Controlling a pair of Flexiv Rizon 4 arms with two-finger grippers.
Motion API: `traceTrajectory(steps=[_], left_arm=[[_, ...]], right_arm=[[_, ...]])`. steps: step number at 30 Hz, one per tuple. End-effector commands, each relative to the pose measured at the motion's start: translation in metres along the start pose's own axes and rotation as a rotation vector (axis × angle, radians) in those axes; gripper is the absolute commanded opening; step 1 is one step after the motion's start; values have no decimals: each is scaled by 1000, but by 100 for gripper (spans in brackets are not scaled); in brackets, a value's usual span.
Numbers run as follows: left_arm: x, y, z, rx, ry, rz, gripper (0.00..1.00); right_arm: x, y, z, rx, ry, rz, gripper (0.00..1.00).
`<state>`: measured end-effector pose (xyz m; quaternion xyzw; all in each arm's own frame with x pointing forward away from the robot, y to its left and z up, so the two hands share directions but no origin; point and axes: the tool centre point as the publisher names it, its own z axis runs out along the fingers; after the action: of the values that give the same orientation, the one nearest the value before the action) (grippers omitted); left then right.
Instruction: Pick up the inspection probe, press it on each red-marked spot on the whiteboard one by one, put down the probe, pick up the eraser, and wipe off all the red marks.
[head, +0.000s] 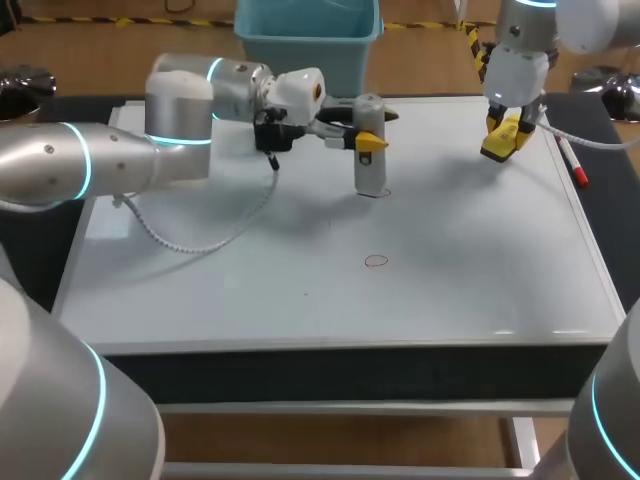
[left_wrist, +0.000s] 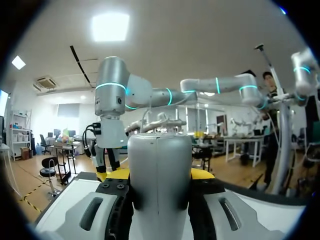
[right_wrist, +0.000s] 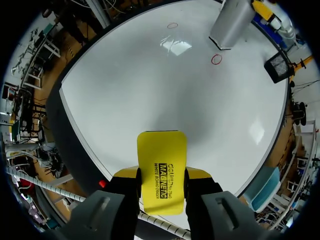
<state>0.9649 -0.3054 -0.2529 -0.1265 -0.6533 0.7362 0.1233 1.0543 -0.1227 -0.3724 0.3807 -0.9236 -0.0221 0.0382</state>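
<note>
Silver probe (head: 371, 172), upright, is clamped by the sideways-reaching left gripper (head: 368, 143). Far right, the right gripper (head: 503, 140) hangs down, clasping the eraser (right_wrist: 161, 165).

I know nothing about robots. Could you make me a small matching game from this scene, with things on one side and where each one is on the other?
Things:
1. probe
2. eraser
3. front red circle
4. marker pen

Places:
A. gripped in the right end effector
B. alone on the bare whiteboard
C. by the whiteboard's right edge
D. upright in the left end effector

Pairs: 1-D, 2-A, 3-B, 4-C.
</note>
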Motion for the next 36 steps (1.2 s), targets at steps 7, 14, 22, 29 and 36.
traceTrajectory(steps=[7, 14, 22, 29, 36], left_arm=[[-11, 13, 5, 14, 88, -12, 0], [-15, 16, 6, 12, 85, -22, 0], [-21, 20, 10, -11, 83, -37, 0], [-23, 23, 13, -31, 83, -63, 0], [-25, 26, 13, -28, 84, -68, 0]], right_arm=[[-1, -1, -1, 1, 4, -2, 0], [-1, -1, -1, 1, 4, -2, 0], [-1, -1, -1, 1, 4, -2, 0], [-1, -1, -1, 1, 4, -2, 0], [-1, -1, -1, 1, 4, -2, 0]])
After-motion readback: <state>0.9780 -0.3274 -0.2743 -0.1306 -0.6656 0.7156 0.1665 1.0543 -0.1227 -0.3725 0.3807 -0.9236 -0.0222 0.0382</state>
